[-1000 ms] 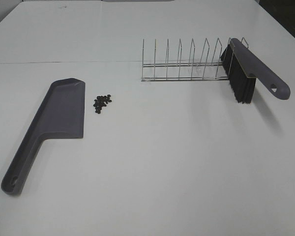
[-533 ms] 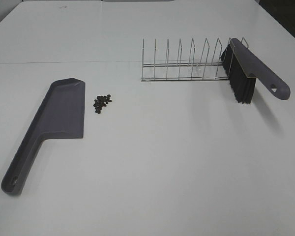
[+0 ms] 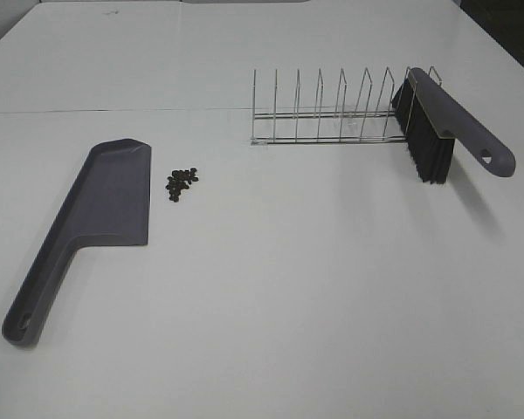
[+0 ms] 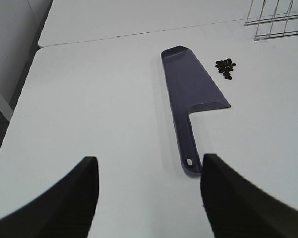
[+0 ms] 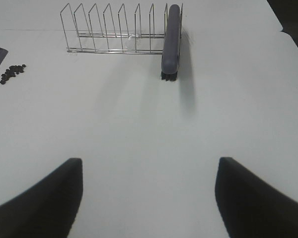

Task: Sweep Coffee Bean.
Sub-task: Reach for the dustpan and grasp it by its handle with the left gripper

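A loose cluster of tiny dark coffee beans [image 3: 182, 182] lies on the white table just right of the grey dustpan [image 3: 105, 202], whose handle points toward the front left. The beans [image 4: 225, 67] and dustpan [image 4: 191, 91] also show in the left wrist view, and the beans [image 5: 12, 72] in the right wrist view. A grey brush with black bristles [image 3: 437, 131] leans in the right end of a wire rack [image 3: 332, 109]; it also shows in the right wrist view [image 5: 171, 42]. My left gripper [image 4: 146, 196] and right gripper [image 5: 149, 198] are both open and empty, well short of these things.
The white table [image 3: 288, 288] has a seam running across its far part. The table's left edge and the floor beside it show in the left wrist view [image 4: 10, 106]. A dark area lies beyond the table's far right corner [image 3: 506, 35].
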Controlling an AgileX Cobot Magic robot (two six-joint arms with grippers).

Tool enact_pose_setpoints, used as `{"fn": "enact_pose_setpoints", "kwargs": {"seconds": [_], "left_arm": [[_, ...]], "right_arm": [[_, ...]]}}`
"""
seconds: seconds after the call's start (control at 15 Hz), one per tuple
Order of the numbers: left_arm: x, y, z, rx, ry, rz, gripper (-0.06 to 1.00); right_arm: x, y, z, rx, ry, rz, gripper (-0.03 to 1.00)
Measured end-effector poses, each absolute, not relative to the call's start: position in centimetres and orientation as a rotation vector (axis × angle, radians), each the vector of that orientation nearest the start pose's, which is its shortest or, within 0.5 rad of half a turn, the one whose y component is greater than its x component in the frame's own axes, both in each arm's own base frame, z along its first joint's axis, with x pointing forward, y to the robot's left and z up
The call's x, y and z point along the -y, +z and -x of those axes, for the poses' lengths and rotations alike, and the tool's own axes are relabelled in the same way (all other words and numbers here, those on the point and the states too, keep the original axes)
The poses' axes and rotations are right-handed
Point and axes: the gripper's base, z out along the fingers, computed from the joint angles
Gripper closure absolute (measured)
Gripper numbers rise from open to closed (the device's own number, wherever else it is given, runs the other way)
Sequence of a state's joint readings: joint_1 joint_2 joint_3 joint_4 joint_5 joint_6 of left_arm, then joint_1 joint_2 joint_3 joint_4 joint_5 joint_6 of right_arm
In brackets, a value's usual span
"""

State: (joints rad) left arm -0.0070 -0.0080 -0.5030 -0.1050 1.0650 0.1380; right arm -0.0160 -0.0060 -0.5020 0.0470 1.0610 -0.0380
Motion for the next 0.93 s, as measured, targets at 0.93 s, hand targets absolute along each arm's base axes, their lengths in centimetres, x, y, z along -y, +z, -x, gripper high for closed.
{"fn": "enact_pose_setpoints", "kwargs": {"seconds": [0.93], "left_arm": [[0.83, 27.81, 0.70, -2.028, -0.043, -0.153, 0.38]], "right_arm": [[-0.38, 27.78, 0.60, -2.036, 0.022, 0.025, 0.26]]}}
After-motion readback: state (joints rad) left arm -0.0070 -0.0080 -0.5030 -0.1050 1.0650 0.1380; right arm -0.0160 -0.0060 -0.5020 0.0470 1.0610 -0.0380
